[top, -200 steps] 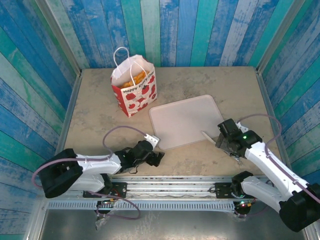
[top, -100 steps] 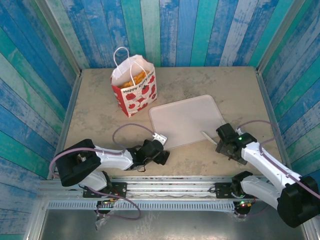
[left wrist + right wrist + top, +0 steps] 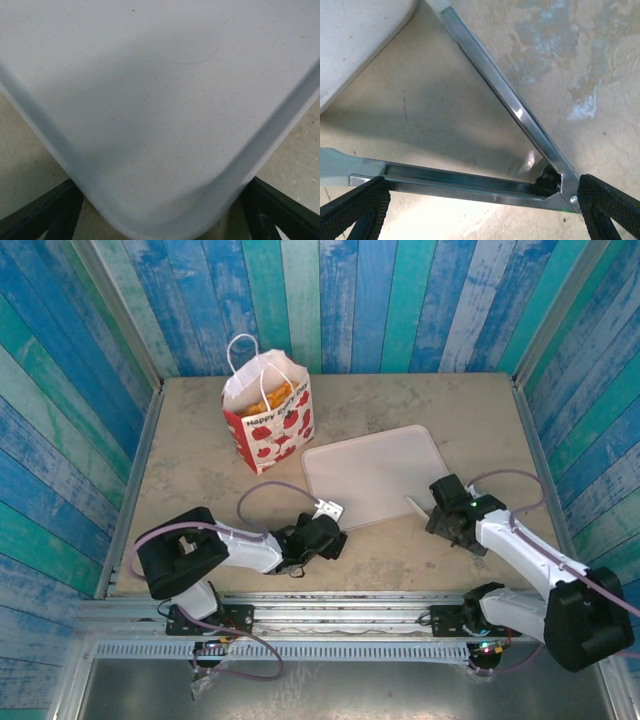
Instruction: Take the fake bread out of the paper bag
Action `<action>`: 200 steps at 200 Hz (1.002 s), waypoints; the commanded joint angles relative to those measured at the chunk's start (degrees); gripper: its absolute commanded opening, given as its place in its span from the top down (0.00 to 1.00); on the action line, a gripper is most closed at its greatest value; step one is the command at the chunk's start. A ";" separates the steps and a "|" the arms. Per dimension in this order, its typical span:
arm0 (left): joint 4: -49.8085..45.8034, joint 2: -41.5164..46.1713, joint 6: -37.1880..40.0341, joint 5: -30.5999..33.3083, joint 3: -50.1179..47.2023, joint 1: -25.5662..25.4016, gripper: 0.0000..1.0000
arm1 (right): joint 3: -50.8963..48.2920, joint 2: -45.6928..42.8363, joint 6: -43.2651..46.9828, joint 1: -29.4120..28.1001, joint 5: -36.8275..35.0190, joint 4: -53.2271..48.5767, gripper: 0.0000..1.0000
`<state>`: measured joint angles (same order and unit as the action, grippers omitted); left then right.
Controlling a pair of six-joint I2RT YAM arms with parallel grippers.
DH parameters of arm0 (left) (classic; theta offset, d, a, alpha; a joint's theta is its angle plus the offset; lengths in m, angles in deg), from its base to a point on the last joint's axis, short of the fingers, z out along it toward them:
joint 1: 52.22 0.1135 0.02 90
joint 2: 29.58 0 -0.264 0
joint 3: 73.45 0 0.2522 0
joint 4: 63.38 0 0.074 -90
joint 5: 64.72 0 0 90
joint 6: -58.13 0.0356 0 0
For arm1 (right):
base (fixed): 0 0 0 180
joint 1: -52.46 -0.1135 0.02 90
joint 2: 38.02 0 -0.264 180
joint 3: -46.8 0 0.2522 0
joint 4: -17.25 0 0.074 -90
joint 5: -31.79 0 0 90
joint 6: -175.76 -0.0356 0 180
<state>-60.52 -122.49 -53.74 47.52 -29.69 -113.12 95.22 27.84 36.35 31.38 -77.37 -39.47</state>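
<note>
Seen from above, the bread (image 3: 267, 397) sits inside the paper bag (image 3: 274, 432) at the table's (image 3: 195, 495) far left. Left wrist: the left claw (image 3: 160, 212) gapes around a tray (image 3: 160, 100) corner. Right wrist: the right claw (image 3: 485, 207) is spread wide, with metal tongs (image 3: 490, 80) between its fingers.

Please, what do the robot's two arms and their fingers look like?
The left arm and the right arm have white link shells with black joints and black bases. A mauve cable loops along each arm. A small green light glows near the right wrist. The fingers are black, with finely dotted pads.
</note>
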 commanded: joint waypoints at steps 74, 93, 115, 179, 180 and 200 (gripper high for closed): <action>-0.56 -10.57 4.90 2.52 6.79 1.94 0.23 | 2.40 8.28 8.92 5.30 5.57 9.67 0.00; -0.97 -10.96 5.84 2.93 7.57 2.76 0.23 | 3.59 9.39 10.51 5.41 6.58 10.56 0.00; -1.58 -10.75 6.32 3.57 7.73 3.11 0.23 | 5.40 10.16 12.30 5.46 6.69 10.10 0.00; -0.94 -11.64 9.31 5.82 8.10 5.11 0.22 | 9.45 8.95 15.94 6.63 7.51 9.53 0.00; -0.96 -11.66 9.35 5.90 8.16 5.10 0.22 | 9.50 8.94 16.02 6.65 7.53 9.50 0.00; -1.14 -11.36 9.92 6.31 8.43 5.36 0.18 | 10.98 8.26 16.86 6.67 7.92 9.40 0.00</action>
<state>-57.42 -131.10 -46.55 50.75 -21.25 -108.75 103.89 37.66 51.17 37.76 -70.22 -29.48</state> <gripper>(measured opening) 0.801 0.996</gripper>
